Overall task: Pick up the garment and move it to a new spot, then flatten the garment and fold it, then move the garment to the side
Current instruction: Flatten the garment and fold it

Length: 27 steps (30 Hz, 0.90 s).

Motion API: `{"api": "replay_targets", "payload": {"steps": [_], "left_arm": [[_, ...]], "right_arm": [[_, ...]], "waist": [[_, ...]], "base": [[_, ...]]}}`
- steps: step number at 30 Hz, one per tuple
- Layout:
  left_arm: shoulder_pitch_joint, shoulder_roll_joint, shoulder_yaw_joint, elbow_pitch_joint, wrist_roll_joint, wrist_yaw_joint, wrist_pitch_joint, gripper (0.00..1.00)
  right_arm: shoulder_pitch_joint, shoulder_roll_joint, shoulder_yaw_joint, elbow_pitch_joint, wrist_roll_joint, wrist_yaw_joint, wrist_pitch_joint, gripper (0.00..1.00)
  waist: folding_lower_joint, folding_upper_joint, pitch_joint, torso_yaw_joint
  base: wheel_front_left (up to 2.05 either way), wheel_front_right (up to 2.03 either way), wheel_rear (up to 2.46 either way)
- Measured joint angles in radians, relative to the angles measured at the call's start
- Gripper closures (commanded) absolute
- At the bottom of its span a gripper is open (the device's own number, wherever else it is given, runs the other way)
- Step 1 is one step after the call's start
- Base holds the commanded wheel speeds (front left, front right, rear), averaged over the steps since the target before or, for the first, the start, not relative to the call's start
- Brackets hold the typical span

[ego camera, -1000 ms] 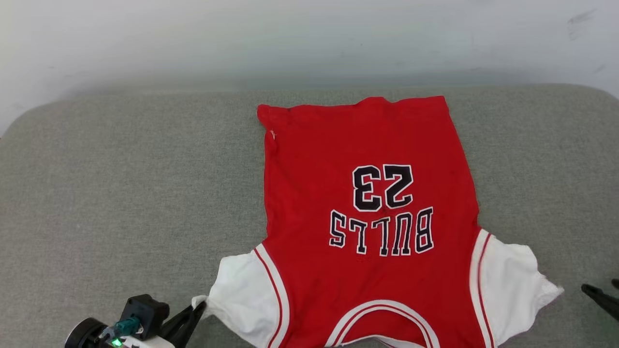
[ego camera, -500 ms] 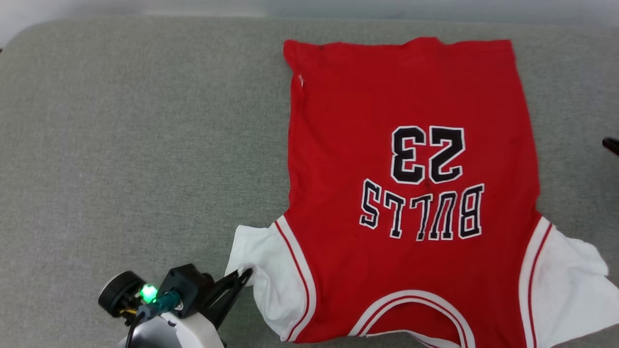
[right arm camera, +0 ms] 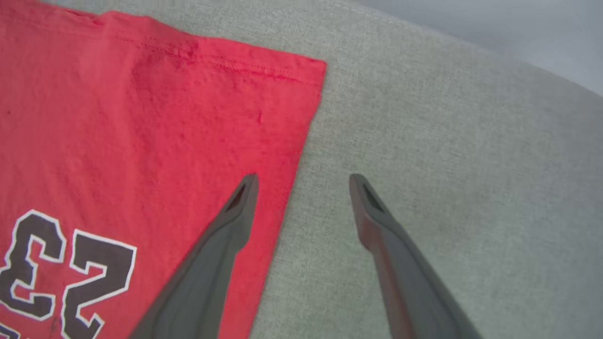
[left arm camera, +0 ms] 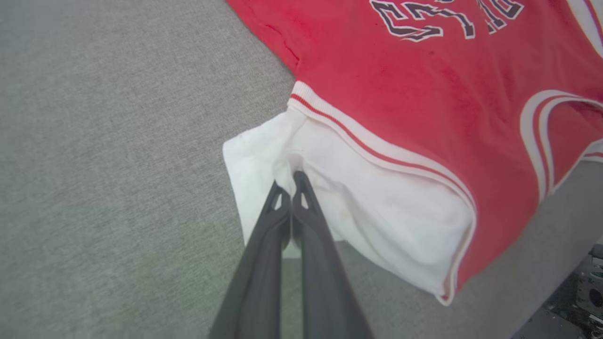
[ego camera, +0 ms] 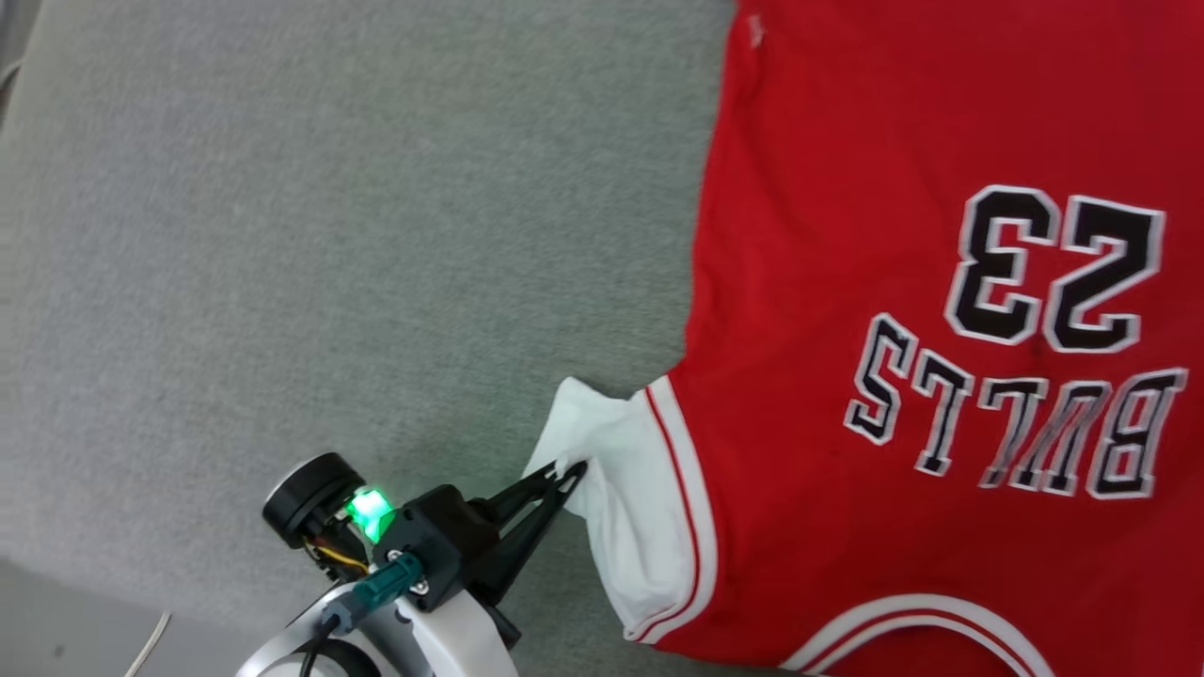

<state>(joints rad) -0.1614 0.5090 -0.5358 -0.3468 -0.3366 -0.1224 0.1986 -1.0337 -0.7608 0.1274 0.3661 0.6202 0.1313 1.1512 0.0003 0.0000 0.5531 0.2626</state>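
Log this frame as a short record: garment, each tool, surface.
garment: red jersey with white sleeves, spread flat, lettering up, not yet folded
left tool: shut on the edge of the white sleeve
right tool: open, holding nothing, one finger over the garment's side edge near the hem corner, the other over the surface
surface: grey fabric pad

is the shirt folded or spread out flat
Spread out, not folded: the shirt lies open on the grey cushion with its lettering showing, and the left gripper pinches its white sleeve.
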Motion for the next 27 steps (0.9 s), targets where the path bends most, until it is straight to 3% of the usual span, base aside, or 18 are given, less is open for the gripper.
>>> {"api": "replay_targets", "payload": {"steps": [9,17,18,19,27], "left_arm": [[-0.043,-0.032,-0.038,0.015,0.01,-0.001,-0.037,1.0],[-0.055,-0.042,-0.046,0.04,0.016,-0.001,-0.062,1.0],[-0.057,-0.043,-0.048,0.043,0.015,-0.001,-0.063,1.0],[-0.059,-0.043,-0.048,0.045,0.015,-0.001,-0.066,1.0],[-0.068,-0.043,-0.052,0.074,0.008,-0.001,-0.078,1.0]], "right_arm": [[-0.089,0.061,-0.085,0.085,-0.159,0.0,0.049,0.0],[-0.066,0.055,-0.07,0.068,-0.193,0.0,0.07,0.0],[-0.061,0.048,-0.06,0.065,-0.193,-0.001,0.076,0.65],[-0.056,0.042,-0.053,0.063,-0.189,0.0,0.078,1.0],[-0.009,0.025,-0.021,0.059,-0.163,0.0,0.062,1.0]], "waist": [[-0.0001,0.0,0.089,0.096],[-0.0002,0.0,0.115,0.12],[-0.0003,0.0,0.116,0.121],[-0.0003,0.0,0.117,0.121],[-0.0003,0.0,0.095,0.115]], "base": [[0.0,0.0,0.0],[0.0,0.0,0.0],[0.0,0.0,0.0],[0.0,0.0,0.0],[0.0,0.0,0.0]]}}
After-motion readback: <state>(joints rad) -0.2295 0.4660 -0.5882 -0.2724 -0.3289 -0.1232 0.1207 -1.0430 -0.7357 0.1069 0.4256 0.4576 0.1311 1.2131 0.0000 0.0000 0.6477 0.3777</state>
